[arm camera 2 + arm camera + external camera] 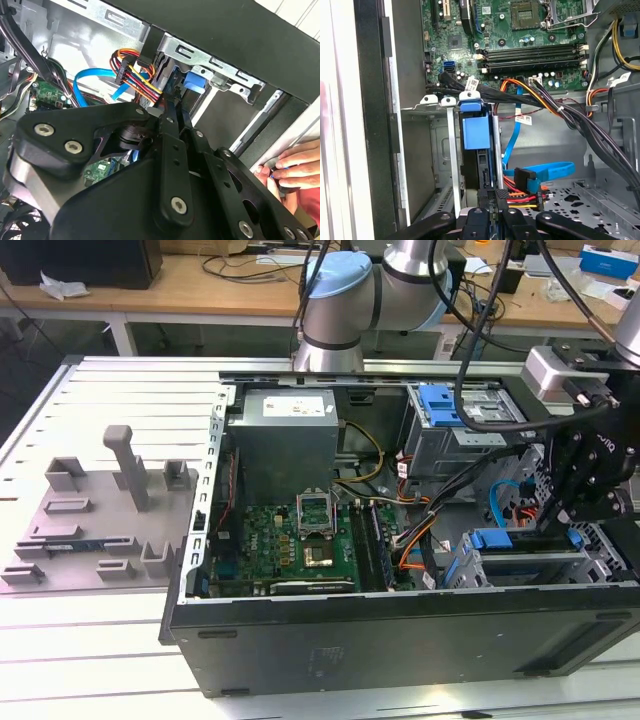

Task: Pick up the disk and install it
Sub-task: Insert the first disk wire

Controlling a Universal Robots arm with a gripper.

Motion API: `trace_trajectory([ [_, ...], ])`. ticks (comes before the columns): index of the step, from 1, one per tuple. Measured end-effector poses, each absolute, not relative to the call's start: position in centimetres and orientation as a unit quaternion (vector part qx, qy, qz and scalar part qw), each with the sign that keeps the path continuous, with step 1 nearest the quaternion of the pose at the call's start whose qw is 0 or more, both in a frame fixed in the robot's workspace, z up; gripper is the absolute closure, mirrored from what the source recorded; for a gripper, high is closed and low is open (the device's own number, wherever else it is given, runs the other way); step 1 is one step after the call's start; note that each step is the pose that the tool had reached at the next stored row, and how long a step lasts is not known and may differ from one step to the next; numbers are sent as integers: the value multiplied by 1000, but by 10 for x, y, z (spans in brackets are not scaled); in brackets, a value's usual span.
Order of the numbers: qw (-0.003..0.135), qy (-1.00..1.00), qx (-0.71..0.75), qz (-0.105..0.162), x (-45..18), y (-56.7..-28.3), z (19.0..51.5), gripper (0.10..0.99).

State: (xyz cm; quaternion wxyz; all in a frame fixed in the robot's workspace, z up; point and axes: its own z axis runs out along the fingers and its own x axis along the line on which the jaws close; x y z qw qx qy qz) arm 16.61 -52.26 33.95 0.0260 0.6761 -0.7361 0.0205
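The disk (476,131) stands on edge in a metal drive bay slot of the open computer case (400,640), its blue carrier frame facing the first wrist view. In the exterior view the disk (515,562) lies in the bay at the case's right front corner. My gripper (487,197) reaches down onto the disk's near end, its black fingers close together on the drive's dark edge. In the second wrist view the gripper (172,107) points at the blue carrier (194,82). In the exterior view the gripper (553,528) hangs right above the bay.
Bundled black and coloured cables (560,107) and a blue data cable (550,172) run beside the bay. Motherboard (300,540), grey power-supply box (285,440) and an upper cage with a blue latch (440,405) are inside the case. A person's hands hold a small dark thing beyond the case. A grey fixture (100,510) stands on the exterior view's left.
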Motion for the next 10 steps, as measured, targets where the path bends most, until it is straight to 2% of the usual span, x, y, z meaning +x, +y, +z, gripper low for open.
trace_trajectory([
  [10,27,-736,676,20,167,-523,337,922],
])
